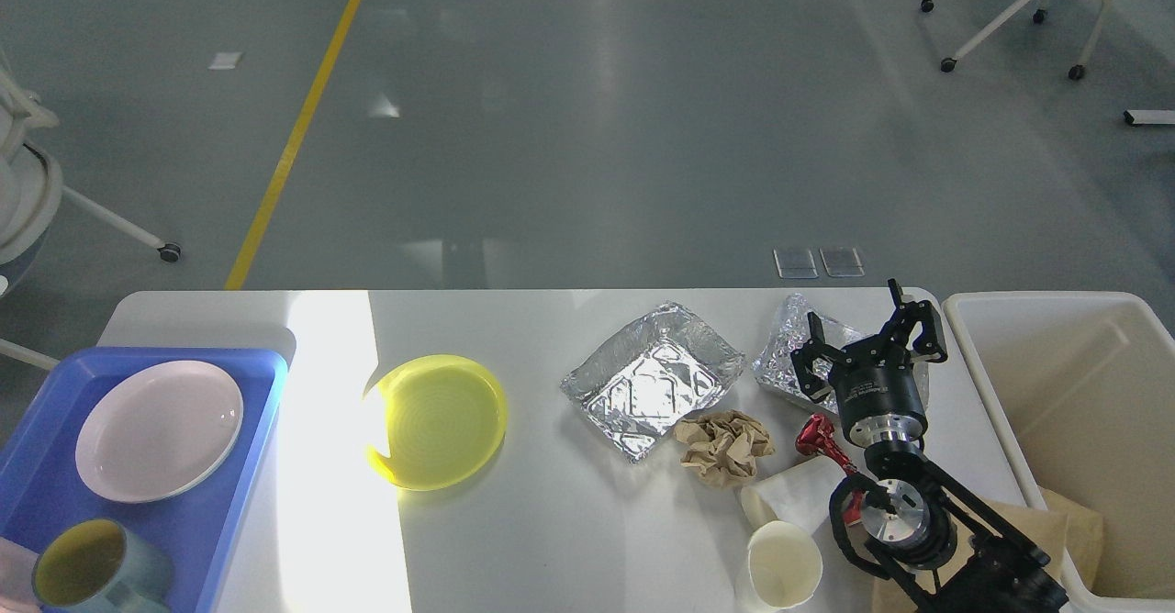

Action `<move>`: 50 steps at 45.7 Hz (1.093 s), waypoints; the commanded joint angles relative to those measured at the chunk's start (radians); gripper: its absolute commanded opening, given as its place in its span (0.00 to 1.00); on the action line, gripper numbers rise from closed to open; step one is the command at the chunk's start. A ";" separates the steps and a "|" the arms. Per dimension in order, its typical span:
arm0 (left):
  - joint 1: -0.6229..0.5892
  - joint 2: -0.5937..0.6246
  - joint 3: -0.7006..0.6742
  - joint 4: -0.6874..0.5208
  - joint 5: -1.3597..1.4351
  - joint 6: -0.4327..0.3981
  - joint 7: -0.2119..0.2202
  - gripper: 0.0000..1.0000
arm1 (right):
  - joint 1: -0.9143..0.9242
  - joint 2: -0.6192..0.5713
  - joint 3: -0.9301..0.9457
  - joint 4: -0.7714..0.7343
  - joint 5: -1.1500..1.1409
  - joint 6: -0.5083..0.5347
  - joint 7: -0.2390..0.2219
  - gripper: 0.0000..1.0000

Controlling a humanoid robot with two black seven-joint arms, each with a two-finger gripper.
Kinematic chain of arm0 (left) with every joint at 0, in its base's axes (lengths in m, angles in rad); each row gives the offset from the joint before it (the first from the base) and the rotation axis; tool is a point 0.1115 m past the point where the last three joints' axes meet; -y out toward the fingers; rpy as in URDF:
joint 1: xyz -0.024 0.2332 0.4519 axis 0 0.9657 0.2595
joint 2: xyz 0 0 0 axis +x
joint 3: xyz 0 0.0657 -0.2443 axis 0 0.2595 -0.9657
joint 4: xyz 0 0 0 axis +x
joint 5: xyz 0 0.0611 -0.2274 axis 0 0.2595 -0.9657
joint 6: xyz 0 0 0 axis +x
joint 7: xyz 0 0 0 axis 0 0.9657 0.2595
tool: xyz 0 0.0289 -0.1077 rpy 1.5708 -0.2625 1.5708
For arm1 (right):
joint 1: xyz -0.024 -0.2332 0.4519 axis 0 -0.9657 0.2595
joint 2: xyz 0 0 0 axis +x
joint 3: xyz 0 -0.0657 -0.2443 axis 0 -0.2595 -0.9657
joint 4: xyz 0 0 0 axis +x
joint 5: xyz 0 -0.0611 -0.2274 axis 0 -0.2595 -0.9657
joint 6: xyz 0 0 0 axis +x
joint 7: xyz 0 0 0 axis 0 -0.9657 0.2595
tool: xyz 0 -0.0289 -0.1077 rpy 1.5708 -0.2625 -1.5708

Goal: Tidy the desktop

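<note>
My right hand (867,338) hangs over the far right part of the surface (551,521), its two fingers spread wide with nothing between them. Directly under and behind it lies a crumpled foil tray (788,356), partly hidden by the hand and wrist. My left hand is not in view.

Just in front of the wrist a small red object (820,440) pokes out beside the arm; I cannot tell what it is. Next to it, toward me, lies something white, and just nearer again stands an upright cream cup (782,565) at the front edge. A wad of brown paper (725,445) sits left of the red object, touching the near corner of a second, open foil tray (654,378), which rests at an angle around mid-surface.

Further left, a translucent yellow plate (437,420) lies flat, half inside a bright strip of sunlight. At the far left end a blue tray (243,466) overhangs the surface, carrying a pale pink plate (159,429) and a teal mug with a yellowish inside (92,567).

On the right, just beyond the surface's edge, stands a cream bin (1001,420), with brown paper (1069,526) in its near corner.

The surface itself, white with rounded corners, spans nearly the whole width of my view, with grey floor beyond
</note>
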 commanded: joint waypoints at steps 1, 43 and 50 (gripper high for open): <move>-0.132 -0.123 0.075 -0.092 -0.070 0.000 0.001 0.96 | 0.001 0.000 0.000 0.000 0.000 0.000 0.000 1.00; -0.668 -0.699 -0.006 -0.744 -0.849 0.092 0.328 0.96 | -0.001 -0.002 0.000 0.000 0.000 0.000 0.000 1.00; -0.655 -0.685 -0.004 -0.739 -0.849 0.087 0.326 0.97 | -0.001 -0.002 0.000 0.000 0.000 0.000 0.000 1.00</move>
